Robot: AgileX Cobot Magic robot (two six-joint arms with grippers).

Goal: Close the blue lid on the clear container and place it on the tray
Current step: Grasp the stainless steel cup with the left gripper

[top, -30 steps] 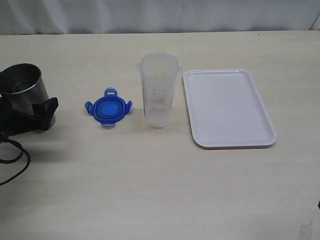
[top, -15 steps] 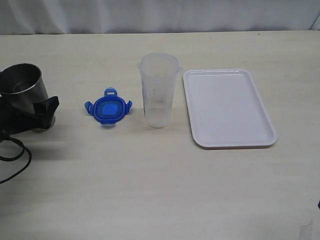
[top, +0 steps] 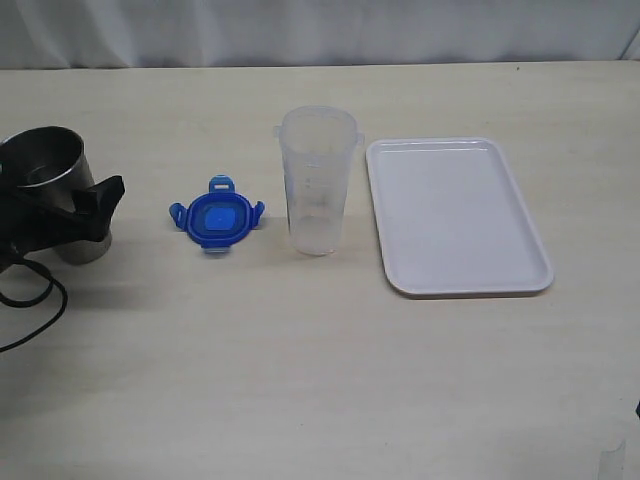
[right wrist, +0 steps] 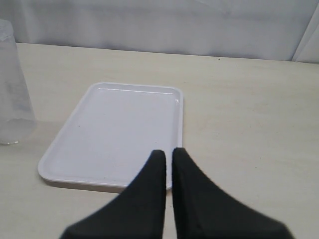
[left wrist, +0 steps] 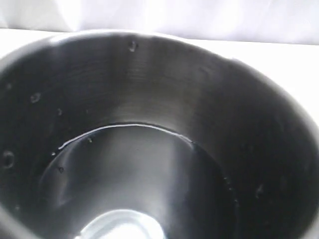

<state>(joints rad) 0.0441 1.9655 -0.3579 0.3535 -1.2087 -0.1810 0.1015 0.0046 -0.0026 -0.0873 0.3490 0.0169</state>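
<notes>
The cup is what the coming move turns on. The lid lies flat on the table (top: 300,380), flaps splayed, at 3 o'clock from the left gripper (top: 88,208) and near it, with bare table between them. That gripper is still busy with something else: its jaws stand wide, straddling the cup (top: 45,165) at the table's 9 o'clock edge, and its wrist camera sees only the wet inside of the cup. They look loose about the cup rather than clamped on it. The container (top: 318,180) stands upright just at 3 o'clock of the lid, long axis vertical, mouth open upward and uncovered. The tray (top: 455,215) lies empty just beyond at 3 o'clock again, its long side running roughly 12 to 6. The right gripper (right wrist: 168,162) is pinched together on nothing and hangs near the tray's edge, with the container beside the tray's 9 o'clock side. The left arm is judged the nearer to the lid by a good margin, but it would stay at the cup and close its jaws on it.
</notes>
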